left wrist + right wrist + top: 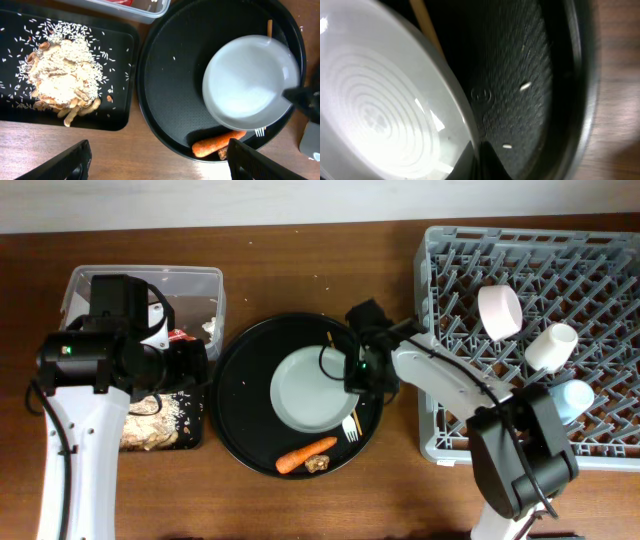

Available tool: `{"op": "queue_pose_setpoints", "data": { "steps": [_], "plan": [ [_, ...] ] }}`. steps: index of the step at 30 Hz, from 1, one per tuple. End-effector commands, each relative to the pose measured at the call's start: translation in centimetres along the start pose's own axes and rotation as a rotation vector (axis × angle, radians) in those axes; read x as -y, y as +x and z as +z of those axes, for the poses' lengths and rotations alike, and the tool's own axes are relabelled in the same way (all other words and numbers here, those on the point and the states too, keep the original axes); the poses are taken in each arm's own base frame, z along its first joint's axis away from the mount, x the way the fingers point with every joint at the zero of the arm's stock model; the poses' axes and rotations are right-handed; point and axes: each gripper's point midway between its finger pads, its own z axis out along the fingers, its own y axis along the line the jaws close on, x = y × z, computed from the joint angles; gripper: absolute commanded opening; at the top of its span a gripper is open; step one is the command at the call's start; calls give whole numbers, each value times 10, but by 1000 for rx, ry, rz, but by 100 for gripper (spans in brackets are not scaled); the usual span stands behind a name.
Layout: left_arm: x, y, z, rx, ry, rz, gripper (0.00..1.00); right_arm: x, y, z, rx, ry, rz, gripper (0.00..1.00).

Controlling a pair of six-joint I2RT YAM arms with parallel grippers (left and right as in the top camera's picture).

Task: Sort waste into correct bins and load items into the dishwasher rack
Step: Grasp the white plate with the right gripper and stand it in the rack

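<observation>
The white plate (305, 388) lies in the large round black tray (240, 395). My right gripper (358, 372) is shut on its right rim, also shown in the right wrist view (480, 160) with the plate (380, 100). An orange carrot (305, 455), a small brown lump (320, 465), a white fork (350, 426) and a chopstick (331, 340) lie in that tray. My left gripper (157, 165) is open and empty above the table. The rice-like pile (60, 80) lies on the shallow black tray (120, 75). The carrot (217, 142) is well away from its right finger.
The grey rack (470, 270) at right holds a pink bowl (498, 310), a cream cup (550, 345) and a light blue cup (573, 398). The clear tub (200, 280) at back left holds a red wrapper (180, 335). Bare wood lies along the front.
</observation>
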Motion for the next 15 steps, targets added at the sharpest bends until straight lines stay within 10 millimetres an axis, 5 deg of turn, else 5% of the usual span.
{"op": "queue_pose_setpoints", "data": {
  "steps": [1, 2, 4, 6, 8, 10, 15],
  "plan": [
    [-4, -2, -2, 10, -17, 12, 86, 22, -60, -124, 287, 97, -41, 4],
    [-6, -2, -2, 12, -29, 12, 86, 47, -70, -185, 396, 198, -44, 4],
    [-6, -2, -2, 12, -30, 12, 86, 101, -72, -264, 548, 437, -5, 4],
    [-6, -3, -2, 15, -29, 12, 86, 166, -58, -310, 604, 705, 118, 4],
    [-6, -3, -2, 15, -29, 12, 86, 209, -47, -312, 537, 840, 200, 4],
    [-6, -3, -2, 14, -29, 12, 86, 244, -37, -292, 471, 933, 349, 4],
    [-6, -3, -2, 15, -29, 12, 86, 261, -24, -221, 344, 959, 369, 4]
  ]
}}
